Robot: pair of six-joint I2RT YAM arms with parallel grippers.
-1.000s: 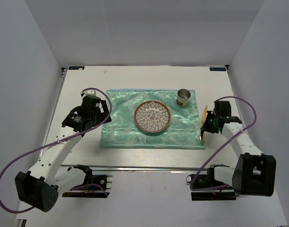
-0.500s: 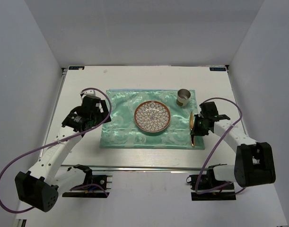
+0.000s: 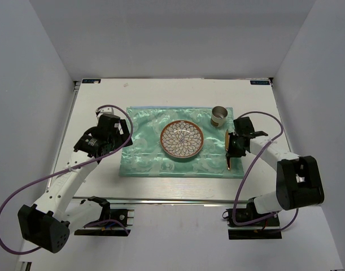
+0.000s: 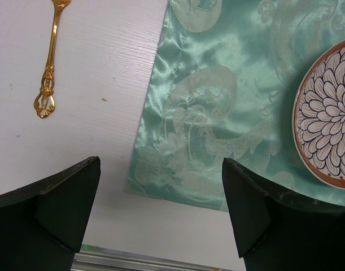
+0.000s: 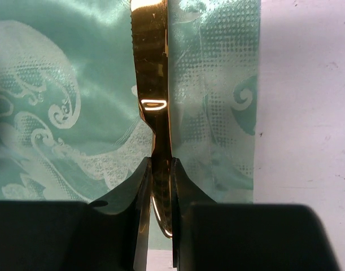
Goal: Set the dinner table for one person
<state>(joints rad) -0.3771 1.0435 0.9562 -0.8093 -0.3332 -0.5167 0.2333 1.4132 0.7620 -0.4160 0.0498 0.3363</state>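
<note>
Loses the tines of the gold fork [image 4: 49, 62] past the top edge of the left wrist view. Crops the patterned plate [image 4: 329, 116] at the right edge and the green cloth [image 4: 217, 113] at the top. Hides part of the handle of the gold knife [image 5: 151, 84] between the fingers of the right claw [image 5: 161, 166]. Cuts off the blade tip at the top edge there. From above, shows that knife too small to name.

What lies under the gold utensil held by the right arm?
The green patterned cloth, near its right edge, with white table beside. The right fingers cover part of the handle of the utensil and what is beneath.
</note>
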